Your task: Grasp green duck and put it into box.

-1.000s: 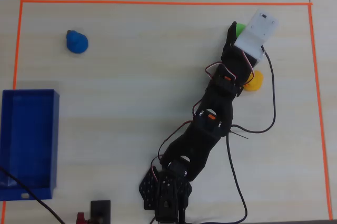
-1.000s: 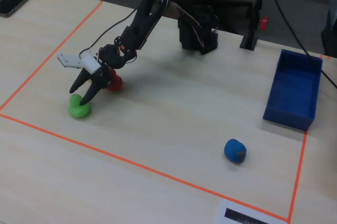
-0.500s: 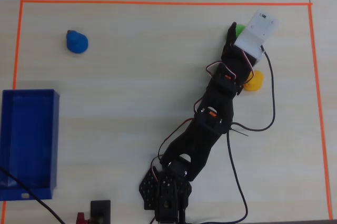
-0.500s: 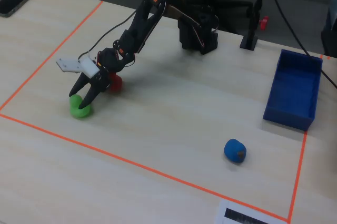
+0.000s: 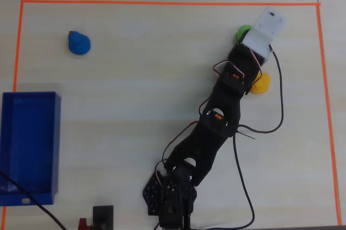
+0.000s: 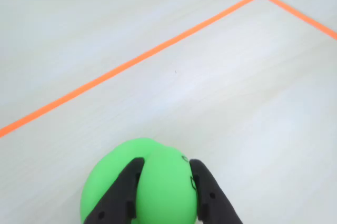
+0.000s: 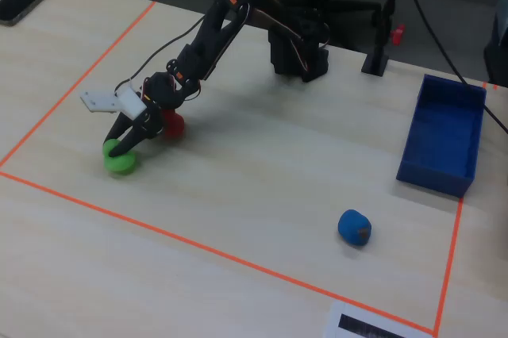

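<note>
In the wrist view the gripper [image 6: 167,182] has both black fingers pressed against one green duck [image 6: 158,192] on the table. Behind it, one red duck [image 7: 174,124]; far across, one blue duck [image 7: 354,226], one box [image 7: 441,141].

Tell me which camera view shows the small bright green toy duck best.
The wrist view: the small bright green toy duck fills the lower frame between the hand's black fingers. The overhead view shows only a green sliver beside the arm; the fixed view shows it small.
</note>
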Tool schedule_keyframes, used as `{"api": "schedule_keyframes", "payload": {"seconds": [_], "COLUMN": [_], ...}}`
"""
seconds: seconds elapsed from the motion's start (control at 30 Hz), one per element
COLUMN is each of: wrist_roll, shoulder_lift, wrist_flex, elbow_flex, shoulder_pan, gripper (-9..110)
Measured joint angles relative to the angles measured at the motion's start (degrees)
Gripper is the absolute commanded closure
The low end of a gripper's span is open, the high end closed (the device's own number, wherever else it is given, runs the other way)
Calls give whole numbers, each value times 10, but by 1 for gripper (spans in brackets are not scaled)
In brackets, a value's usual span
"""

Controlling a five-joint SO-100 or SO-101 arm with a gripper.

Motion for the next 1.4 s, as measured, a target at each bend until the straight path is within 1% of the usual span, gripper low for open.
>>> {"api": "schedule_keyframes", "payload": {"seconds": [0.17,0.27,0.4,0.6,0.8,1.0,1.1,1.2,1.3,1.4], "wrist_roll": [18,56,126,233,339,439,477,512,542,565], "shoulder_lift": [11,47,143,337,476,549,538,483,419,338], "wrist_flex": [21,86,214,459,700,882,937,978,1012,1061], "elbow_flex": [0,1,1,1,1,1,-1,-38,-107,-214], "shoulder_pan": [0,-3,-32,-134,-279,-473,-584,-694,-796,-882], "gripper": [101,101,101,101,101,101,101,101,101,101]}}
